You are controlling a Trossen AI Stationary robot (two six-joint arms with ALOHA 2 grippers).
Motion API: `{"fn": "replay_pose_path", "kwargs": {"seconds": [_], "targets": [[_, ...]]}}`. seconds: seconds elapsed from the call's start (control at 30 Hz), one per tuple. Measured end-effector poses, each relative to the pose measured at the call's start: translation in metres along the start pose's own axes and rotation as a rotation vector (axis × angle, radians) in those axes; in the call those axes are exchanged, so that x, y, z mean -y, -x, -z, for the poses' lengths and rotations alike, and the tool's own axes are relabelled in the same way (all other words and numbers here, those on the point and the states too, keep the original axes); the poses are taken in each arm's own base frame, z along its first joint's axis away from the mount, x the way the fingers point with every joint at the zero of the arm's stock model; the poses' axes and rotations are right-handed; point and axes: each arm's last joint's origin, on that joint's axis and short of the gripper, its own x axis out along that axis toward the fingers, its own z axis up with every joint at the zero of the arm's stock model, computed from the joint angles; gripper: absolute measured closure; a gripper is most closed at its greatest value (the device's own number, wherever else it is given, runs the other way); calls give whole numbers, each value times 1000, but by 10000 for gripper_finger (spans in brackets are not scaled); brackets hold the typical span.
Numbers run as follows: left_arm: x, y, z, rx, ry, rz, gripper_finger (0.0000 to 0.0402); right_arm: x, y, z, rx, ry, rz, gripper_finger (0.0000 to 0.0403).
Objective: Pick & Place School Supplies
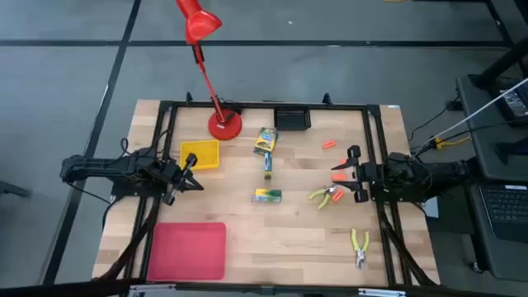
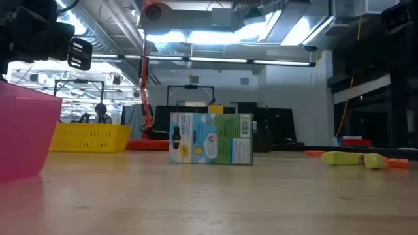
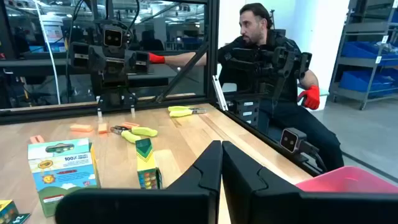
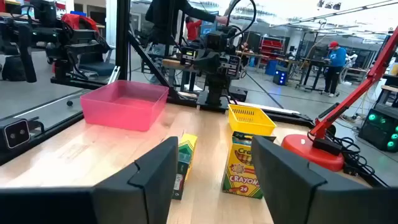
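- The tabletop point(image 1: 272, 239) is pale wood planking with a black metal frame along its edges.
- Around it lies a grey floor point(image 1: 74, 74) crossed by dark lines.
- A dark desk with a laptop point(image 1: 505, 210) stands off the right edge.
- Overhead, long ceiling lights point(image 2: 215, 60) glow under exposed beams and ducts.
- Blue storage shelving point(image 3: 371, 53) lines a wall beyond the right edge.
- A seated person point(image 3: 270, 68) in dark clothes and red gloves is just past the black frame.
- Farther back, another person point(image 4: 334, 59) in a blue top stands among workbenches.
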Motion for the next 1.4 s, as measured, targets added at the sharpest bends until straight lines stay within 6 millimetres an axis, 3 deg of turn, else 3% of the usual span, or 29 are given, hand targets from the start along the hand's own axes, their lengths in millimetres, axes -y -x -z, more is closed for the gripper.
{"fn": "replay_pose_path", "kwargs": {"seconds": [1.4], "targets": [[0, 0, 0, 0, 0, 0, 395, 0, 0, -2, 21, -4, 7, 195]]}}
